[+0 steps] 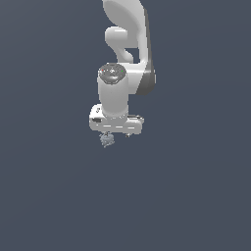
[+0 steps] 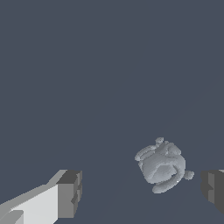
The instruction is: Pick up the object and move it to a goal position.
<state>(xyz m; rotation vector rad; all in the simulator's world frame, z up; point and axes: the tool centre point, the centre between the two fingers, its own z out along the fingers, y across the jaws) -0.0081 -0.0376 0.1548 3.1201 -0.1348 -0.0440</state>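
The object (image 1: 106, 140) is a small grey-blue bumpy lump just below the white hand of the arm in the exterior view. In the wrist view the object (image 2: 162, 166) lies between the two dark fingertips, closer to one fingertip (image 2: 213, 187) than to the other (image 2: 70, 191). Neither finger touches it. My gripper (image 1: 115, 134) points straight down over the object, with its jaws spread wide and empty; it also shows in the wrist view (image 2: 142, 188). In the exterior view the hand hides most of the fingers.
A flat dark grey-blue surface (image 1: 186, 196) fills both views. The white arm (image 1: 128, 44) rises behind the hand toward the top of the exterior view. No other objects show.
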